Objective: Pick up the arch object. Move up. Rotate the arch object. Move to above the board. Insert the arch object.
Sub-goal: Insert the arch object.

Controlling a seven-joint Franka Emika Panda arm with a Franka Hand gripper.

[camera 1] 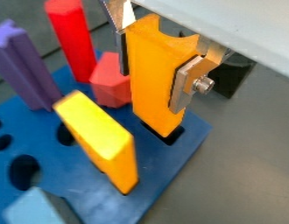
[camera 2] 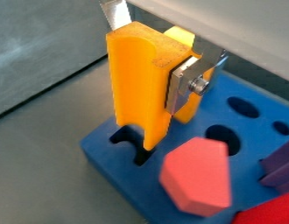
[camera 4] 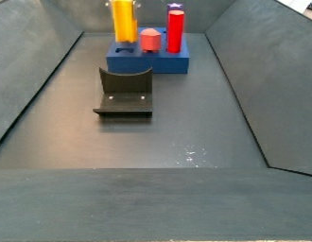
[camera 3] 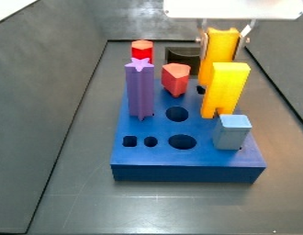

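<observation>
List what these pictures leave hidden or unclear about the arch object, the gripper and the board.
- Arch object: in both wrist views its lower end is just above a dark slot in the board; how far above is unclear.
- Gripper: silver finger plates and part of the white body show; the frame edge cuts off the rest.
- Board holes behind the yellow block: covered in a side view.
- Farther side view: the board's holes are too small to tell.

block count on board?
6. Purple post left; tall red post back left; short red block centre; yellow block right; blue cube front right; orange arch in hand, back right. None looks hidden.
</observation>
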